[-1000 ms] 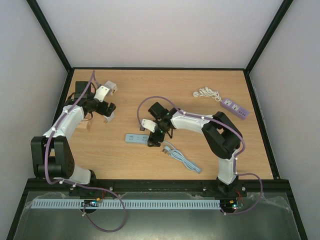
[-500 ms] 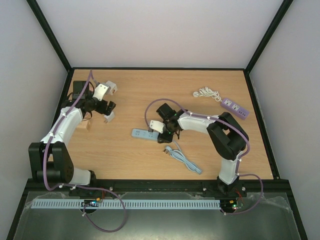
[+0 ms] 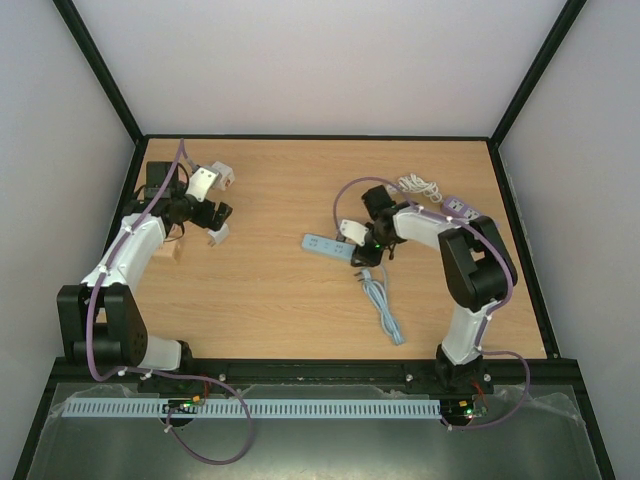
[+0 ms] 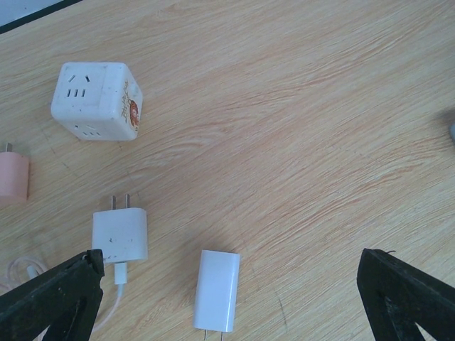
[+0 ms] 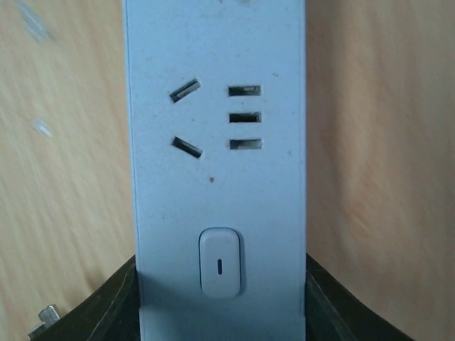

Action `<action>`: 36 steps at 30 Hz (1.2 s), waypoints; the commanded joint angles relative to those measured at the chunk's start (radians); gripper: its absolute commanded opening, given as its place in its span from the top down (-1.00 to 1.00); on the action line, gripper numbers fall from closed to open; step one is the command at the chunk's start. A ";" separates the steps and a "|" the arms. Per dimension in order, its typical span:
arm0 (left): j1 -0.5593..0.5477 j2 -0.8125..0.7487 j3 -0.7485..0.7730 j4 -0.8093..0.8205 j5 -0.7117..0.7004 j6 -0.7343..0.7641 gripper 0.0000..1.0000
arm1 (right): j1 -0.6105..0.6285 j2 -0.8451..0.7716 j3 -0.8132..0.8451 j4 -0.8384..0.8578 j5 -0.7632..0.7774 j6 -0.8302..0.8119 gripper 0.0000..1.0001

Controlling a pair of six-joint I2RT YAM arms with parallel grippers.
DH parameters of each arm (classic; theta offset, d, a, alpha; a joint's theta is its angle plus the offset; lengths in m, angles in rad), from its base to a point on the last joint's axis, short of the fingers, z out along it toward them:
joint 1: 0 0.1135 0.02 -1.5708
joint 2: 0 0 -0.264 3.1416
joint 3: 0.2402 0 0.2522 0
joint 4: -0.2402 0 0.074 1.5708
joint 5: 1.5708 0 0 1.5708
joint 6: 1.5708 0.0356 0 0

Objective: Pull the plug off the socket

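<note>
Since a second ago the right arm has swung toward the right of the top view and a little farther up the table (image 3: 270,310), taking the pale blue power strip (image 3: 325,244) with it from the middle of the board to right of centre. The left arm has hardly shifted. Nearest the bases, a grey-blue cable (image 3: 386,312) lies doubled on the wood at lower right and runs up and to the left. It ends in what looks like a plug (image 3: 362,273), just below the right gripper (image 3: 361,249) and beside the strip rather than in its face. That gripper has its jaws drawn narrow on the switch end of the strip. In its wrist view a dark finger presses each long side, the rocker switch sits low in the frame, and one set of slots stands above it. A small metal piece shows at the lower left of that view, but I cannot tell what it is. At the left of the top view the left gripper (image 3: 218,213) hangs over the wood with its jaws spread wide and nothing between them. Its fingers (image 4: 53,295) sit in the two bottom corners of the left wrist view. Under it lie a white charger (image 4: 119,235) with its prongs up-frame, a white adapter (image 4: 217,290), a white cube socket (image 4: 96,99) at upper left and a pink block (image 4: 13,176) at the left edge. Farthest back, at upper right, rest a purple power strip (image 3: 470,215) and a coiled white cord (image 3: 415,186).
</note>
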 commanded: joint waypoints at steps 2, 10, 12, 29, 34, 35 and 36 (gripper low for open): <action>-0.012 -0.012 0.029 -0.007 0.001 -0.010 -0.99 | -0.208 0.095 0.029 -0.107 0.238 -0.207 0.40; -0.023 -0.008 0.037 -0.013 -0.015 -0.009 -0.99 | -0.439 0.212 0.175 -0.160 0.314 -0.423 0.41; -0.024 -0.008 0.039 -0.011 -0.018 -0.011 -0.99 | -0.477 0.239 0.223 -0.165 0.337 -0.467 0.40; -0.032 -0.021 0.034 -0.006 -0.048 -0.016 -0.99 | -0.519 0.270 0.394 -0.172 0.390 -0.557 -0.44; -0.032 -0.015 0.042 0.000 -0.036 -0.020 -0.99 | -0.502 0.183 0.390 -0.232 0.321 -0.532 -0.66; -0.032 -0.015 0.045 0.002 -0.032 -0.018 -0.99 | -0.497 0.163 0.389 -0.252 0.300 -0.528 -0.69; -0.032 -0.015 0.048 0.001 -0.028 -0.017 -0.99 | -0.489 0.142 0.389 -0.268 0.281 -0.523 -0.72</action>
